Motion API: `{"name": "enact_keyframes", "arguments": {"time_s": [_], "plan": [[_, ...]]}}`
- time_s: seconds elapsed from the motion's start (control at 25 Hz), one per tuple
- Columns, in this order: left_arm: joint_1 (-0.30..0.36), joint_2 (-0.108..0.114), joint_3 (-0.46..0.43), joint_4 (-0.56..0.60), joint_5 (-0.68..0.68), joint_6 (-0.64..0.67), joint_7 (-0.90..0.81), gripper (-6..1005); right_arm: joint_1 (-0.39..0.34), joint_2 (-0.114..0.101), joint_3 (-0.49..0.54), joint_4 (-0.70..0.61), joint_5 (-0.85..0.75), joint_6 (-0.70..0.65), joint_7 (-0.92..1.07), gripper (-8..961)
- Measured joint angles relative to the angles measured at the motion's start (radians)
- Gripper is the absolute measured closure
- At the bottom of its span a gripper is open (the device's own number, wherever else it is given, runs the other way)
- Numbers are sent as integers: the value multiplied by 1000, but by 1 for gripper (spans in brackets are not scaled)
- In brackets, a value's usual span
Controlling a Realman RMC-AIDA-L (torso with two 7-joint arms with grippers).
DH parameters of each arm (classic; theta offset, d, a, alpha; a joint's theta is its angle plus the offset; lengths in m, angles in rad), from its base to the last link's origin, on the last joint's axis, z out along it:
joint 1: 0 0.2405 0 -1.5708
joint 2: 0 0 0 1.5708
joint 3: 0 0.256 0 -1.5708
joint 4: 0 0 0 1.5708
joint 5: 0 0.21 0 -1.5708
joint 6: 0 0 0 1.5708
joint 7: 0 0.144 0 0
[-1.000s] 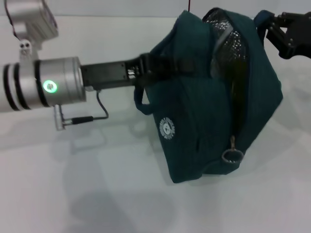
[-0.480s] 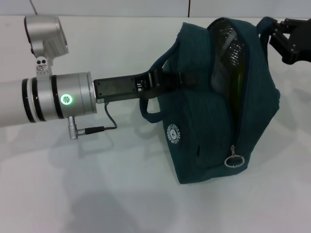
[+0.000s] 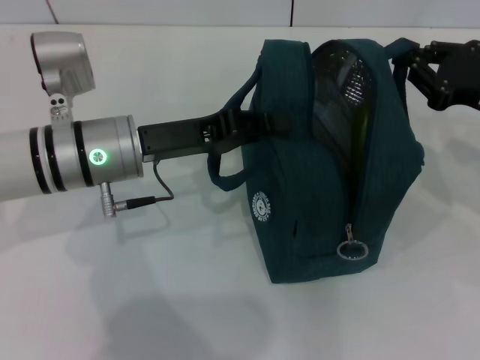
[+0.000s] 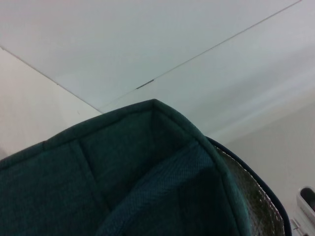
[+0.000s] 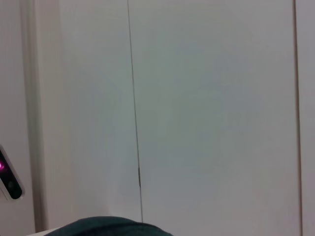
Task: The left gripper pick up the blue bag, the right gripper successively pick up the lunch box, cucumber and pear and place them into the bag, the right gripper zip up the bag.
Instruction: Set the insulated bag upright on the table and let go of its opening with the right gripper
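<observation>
Ring zip pull (image 3: 352,250): silver, hanging at the near lower end of the bag's open zipper, close to the surface.

White surface (image 3: 150,300): bare in the near field; carries the bag's base.

Blue bag (image 3: 330,195): dark teal fabric tote, standing right of centre with its base on the surface and its top raised toward the far side. Round white logo (image 3: 259,205) on the left-facing panel. Zipper open along the right-facing side, showing silver foil lining (image 3: 345,82) in the upper part. A dark green strip, possibly the cucumber (image 3: 358,142), shows in the opening; I cannot tell for certain. The left wrist view shows the bag's upper corner and a strip of lining at close range.

Left hand (image 3: 251,124): black, reaching in from the left on an arm with a silver cylinder and green light (image 3: 97,157); clenched on the bag's loop handle (image 3: 229,161) at the upper left side of the bag.

Right hand (image 3: 420,75): black, at the far right, just beside the bag's upper right corner and its second handle; whether it is released or clenched I cannot tell.
</observation>
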Motion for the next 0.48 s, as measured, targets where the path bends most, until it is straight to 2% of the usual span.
{"name": "enact_keyframes", "arguments": {"time_s": [0.2, 0.48], "plan": [[1, 1, 1, 0, 0, 0, 14, 903, -6, -2, 3, 1, 0, -14, -1, 829], [8, 1, -2, -5, 1, 1, 14, 903, -17, -8, 8, -2, 0, -42, 0, 605]]}}
